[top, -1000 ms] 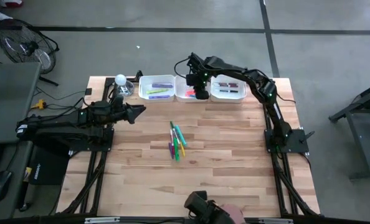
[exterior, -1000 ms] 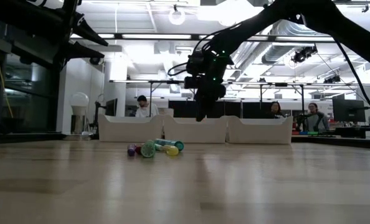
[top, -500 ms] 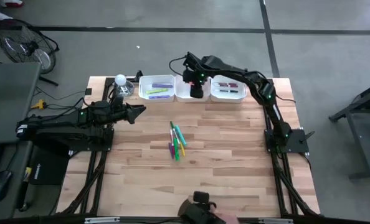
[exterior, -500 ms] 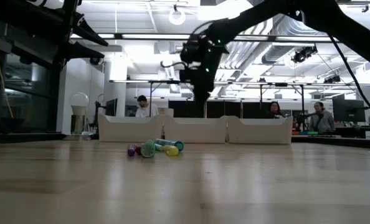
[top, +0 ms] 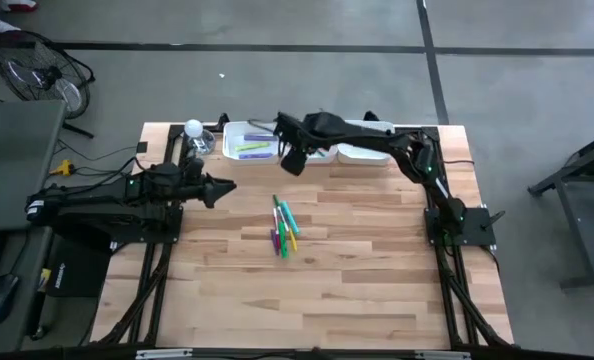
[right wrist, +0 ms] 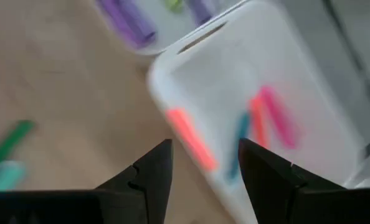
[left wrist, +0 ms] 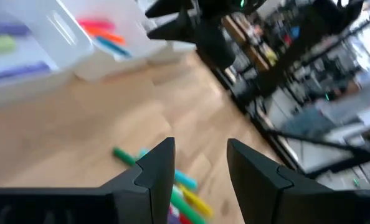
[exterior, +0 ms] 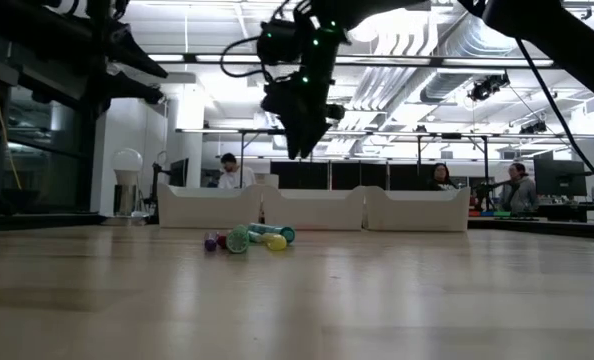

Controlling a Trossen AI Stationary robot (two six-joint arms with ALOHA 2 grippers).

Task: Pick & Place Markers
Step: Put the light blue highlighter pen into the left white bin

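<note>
Several markers (top: 284, 228) in green, yellow, purple and blue lie in a loose pile on the wooden table's middle, also seen as the pile (exterior: 247, 238) in the low view. My right gripper (top: 290, 163) hangs open and empty high above the table (exterior: 299, 150), between the pile and the white trays. Its wrist view looks down on the middle tray (right wrist: 172, 62), where orange, pink and blue markers (right wrist: 260, 121) lie on the floor. My left gripper (top: 222, 186) waits open and raised left of the pile, which shows past its fingers as markers (left wrist: 179, 186).
Three white trays stand in a row along the far edge: left tray (top: 252, 140) with green and purple markers, middle tray partly under my right arm, right tray (top: 367, 152). A white bulb (top: 192, 128) stands at the far left corner. Bare wood spreads on the near half.
My right gripper has risen from just over the middle tray and swung toward the table's left and near side, ending high above the wood in front of the trays, with its fingers empty. The markers on the table have not moved.
</note>
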